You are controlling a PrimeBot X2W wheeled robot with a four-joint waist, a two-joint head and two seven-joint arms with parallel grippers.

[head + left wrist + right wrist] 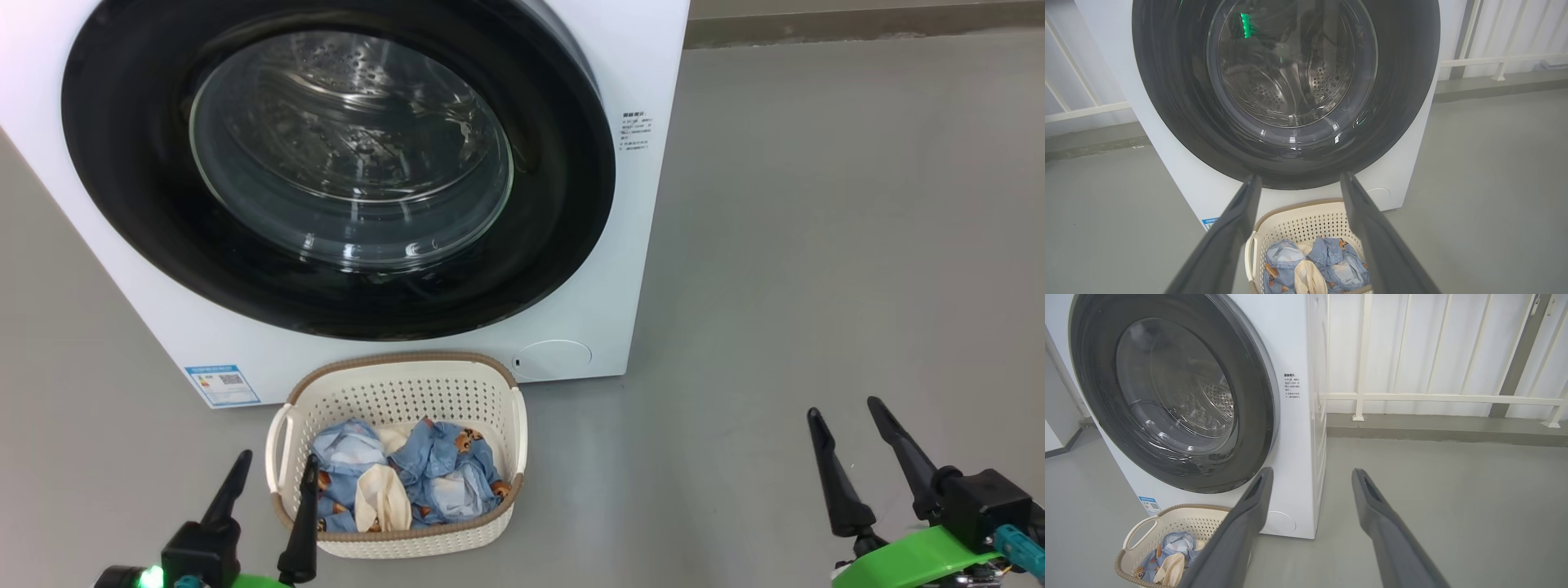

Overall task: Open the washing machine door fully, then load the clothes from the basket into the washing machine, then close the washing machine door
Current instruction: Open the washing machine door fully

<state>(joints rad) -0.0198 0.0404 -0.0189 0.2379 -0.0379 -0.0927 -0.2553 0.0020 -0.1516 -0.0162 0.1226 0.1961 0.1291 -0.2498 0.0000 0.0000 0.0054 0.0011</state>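
Note:
The white washing machine point(620, 269) stands ahead, and its round washing machine door point(131, 188) with the black rim lies shut against the front. On the floor before it sits the cream basket point(408, 392) holding the blue bear-print and cream clothes point(424, 482). My left gripper point(276, 465) is open at the basket's left side, near its handle, holding nothing. My right gripper point(845, 408) is open over bare floor, well right of the basket. The left wrist view looks between the fingers at the door point(1167, 94) and the basket point(1298, 220); the right wrist view shows the machine's right corner point(1306, 449).
Grey floor point(816, 245) spreads to the right of the machine. A white railing point(1433, 398) and a low kerb run behind it. A blue label sticker point(222, 385) and a round cover point(553, 359) sit low on the machine's front.

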